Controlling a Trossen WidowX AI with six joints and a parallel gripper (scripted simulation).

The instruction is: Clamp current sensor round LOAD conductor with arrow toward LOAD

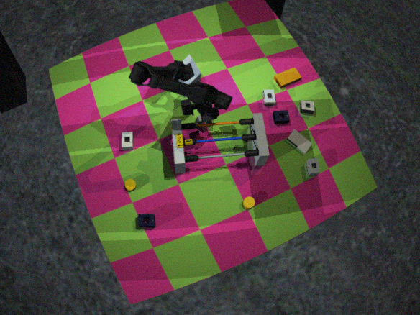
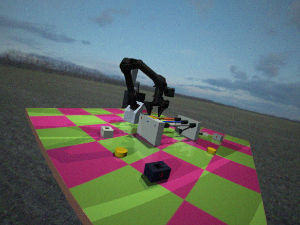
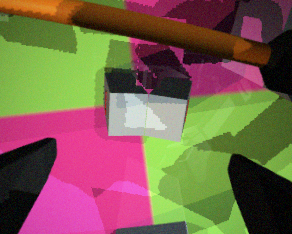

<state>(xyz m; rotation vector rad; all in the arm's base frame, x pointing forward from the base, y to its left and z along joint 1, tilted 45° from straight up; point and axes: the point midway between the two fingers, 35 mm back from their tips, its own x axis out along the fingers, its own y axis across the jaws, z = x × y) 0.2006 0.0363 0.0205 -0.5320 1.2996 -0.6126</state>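
The open sensor (image 3: 146, 116) stands on the table in the wrist view, two pale halves with dark tops and a V-shaped gap between them. Red marks show at its sides; the arrow's direction is not readable. In the top view the arm mostly hides it. My gripper (image 3: 144, 154) (image 2: 154, 115) is open and empty, above the table near the orange conductor, its fingers to either side of the sensor in the wrist view. The LOAD conductor is the blue rod (image 1: 223, 139) (image 2: 172, 122), with a yellow sleeve (image 1: 188, 142) beside the yellow LOAD marker (image 1: 179, 141).
An orange rod (image 1: 224, 123) (image 3: 165, 30) and a grey rod (image 1: 219, 155) flank the blue one between two end plates (image 1: 179, 158) (image 1: 262, 140). Several closed block sensors, an orange block (image 1: 288, 78), a grey block (image 1: 299, 141) and yellow discs (image 1: 130, 185) (image 1: 248, 202) lie around.
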